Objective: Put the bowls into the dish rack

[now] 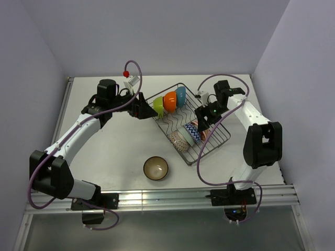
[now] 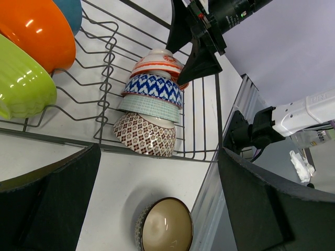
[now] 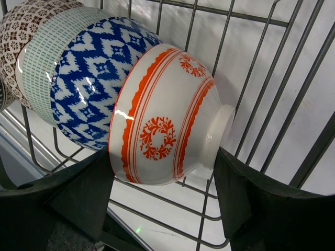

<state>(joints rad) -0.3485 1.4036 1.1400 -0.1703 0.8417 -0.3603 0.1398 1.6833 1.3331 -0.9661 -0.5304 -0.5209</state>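
Observation:
The dish rack (image 1: 217, 137) lies diagonally at mid-table. At its far end stand the lime green (image 1: 158, 106), orange (image 1: 169, 100) and blue (image 1: 181, 95) bowls. At its near end lies a nested row on its side: brown-patterned (image 2: 145, 135), pale green (image 2: 149, 107), white-blue zigzag (image 2: 154, 88) and red-orange patterned (image 3: 167, 120). My right gripper (image 1: 203, 117) is closed on the red-orange bowl, which rests in the rack (image 3: 166, 197). My left gripper (image 1: 141, 107) is open and empty beside the rack's left edge. The dark brown bowl (image 1: 156, 168) sits upright on the table.
Purple cables (image 1: 133, 65) loop above both arms. A metal rail (image 1: 183, 196) runs along the table's near edge. Walls close in the back and both sides. The dark brown bowl also shows in the left wrist view (image 2: 165, 225), near the table edge.

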